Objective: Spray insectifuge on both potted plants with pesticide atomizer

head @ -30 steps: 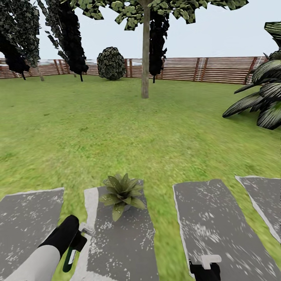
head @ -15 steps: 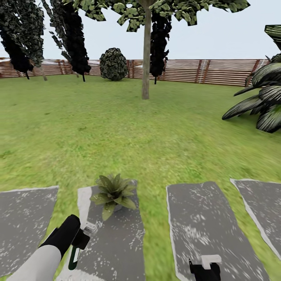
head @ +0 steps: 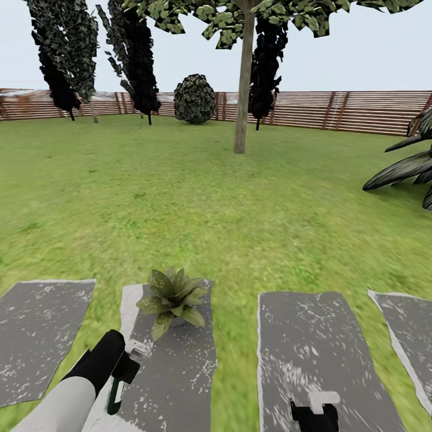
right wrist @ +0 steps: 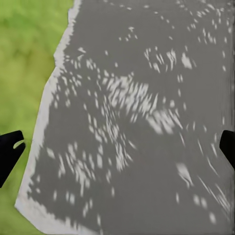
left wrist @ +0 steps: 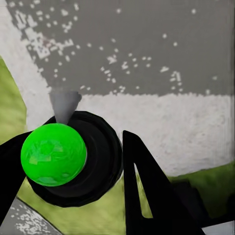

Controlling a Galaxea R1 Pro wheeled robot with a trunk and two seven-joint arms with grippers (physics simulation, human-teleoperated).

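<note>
Atomizer [left wrist: 54,154] is gripped in left hand [head: 123,369]; right hand [right wrist: 117,147] spread wide, empty. Potted plant [head: 173,295] ahead, spraying judged pending.

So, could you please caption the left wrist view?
Left pincer gripping the atomizer above a grey stepping stone.

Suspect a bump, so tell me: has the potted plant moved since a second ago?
No. The potted plant sits at the same far end of its stepping stone; only the camera swung.

Green lawn [head: 198,198], row of grey stepping stones [head: 312,354] set in it, small potted plant [head: 173,295] on one stone
</note>
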